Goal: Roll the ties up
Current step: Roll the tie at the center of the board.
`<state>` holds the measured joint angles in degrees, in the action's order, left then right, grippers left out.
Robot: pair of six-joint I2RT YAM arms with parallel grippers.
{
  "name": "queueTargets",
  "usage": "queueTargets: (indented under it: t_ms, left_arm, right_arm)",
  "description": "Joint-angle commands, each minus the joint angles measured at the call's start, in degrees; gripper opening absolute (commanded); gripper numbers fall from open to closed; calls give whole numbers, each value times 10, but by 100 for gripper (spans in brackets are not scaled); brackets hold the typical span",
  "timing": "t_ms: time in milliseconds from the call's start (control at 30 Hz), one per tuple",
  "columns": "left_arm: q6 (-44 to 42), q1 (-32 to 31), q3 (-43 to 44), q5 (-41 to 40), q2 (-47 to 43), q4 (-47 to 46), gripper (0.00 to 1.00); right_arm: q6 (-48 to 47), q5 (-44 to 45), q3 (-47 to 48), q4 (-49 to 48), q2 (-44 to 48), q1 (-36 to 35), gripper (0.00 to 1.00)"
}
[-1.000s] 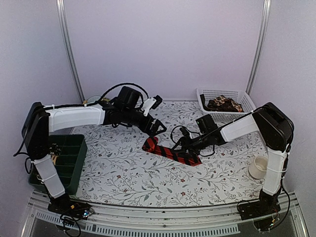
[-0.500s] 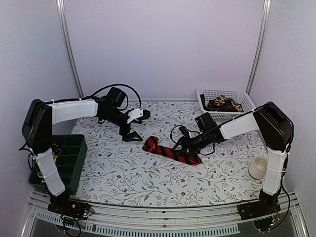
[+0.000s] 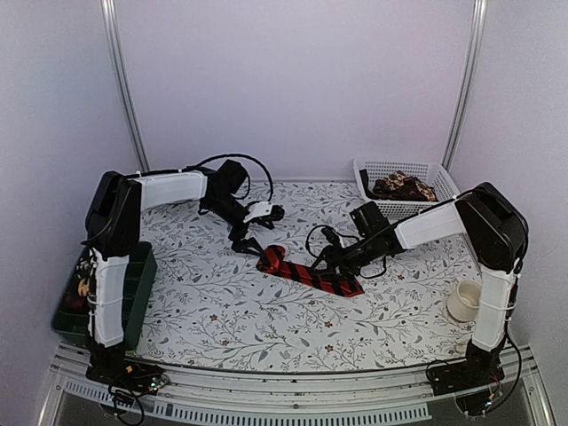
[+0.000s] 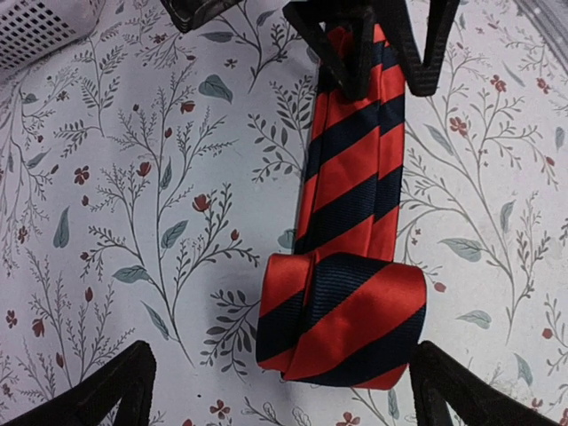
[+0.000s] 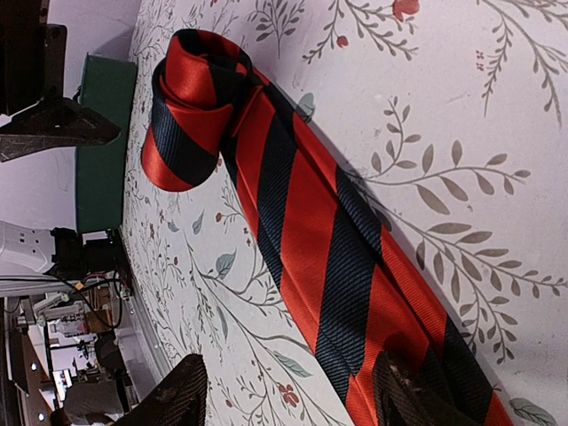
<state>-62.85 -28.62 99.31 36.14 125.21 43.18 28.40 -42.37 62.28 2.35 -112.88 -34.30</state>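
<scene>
tie (image 4: 355,204) flat on table (image 3: 213,311), left end coiled one turn | left gripper (image 3: 247,241) spread wide over coil, empty | right gripper (image 5: 293,390) half-spread astride tail, grip unclear | risk: off-centre pinch skews coil, or it springs loose

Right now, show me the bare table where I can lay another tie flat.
Widest free patch: the near strip of table, bordered by the bin, the tie and the cup. A smaller one lies at the far edge, between the left gripper and the basket. The middle is crowded: the right gripper and left gripper flank the tie.
</scene>
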Motion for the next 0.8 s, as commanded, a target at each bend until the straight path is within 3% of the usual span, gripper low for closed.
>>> queueTargets:
  t_ms: [0, 433, 767]
  left_arm:
    - [-36, 1, 26, 39, 16, 43, 100]
    - [-30, -15, -12, -11, 38, -24, 100]
    - [-67, -19, 39, 23, 77, 42, 100]
  right_arm:
    - [-10, 9, 6, 15, -19, 5, 63]
    - [-7, -1, 3, 6, -16, 5, 63]
    - [-6, -2, 2, 4, -17, 5, 62]
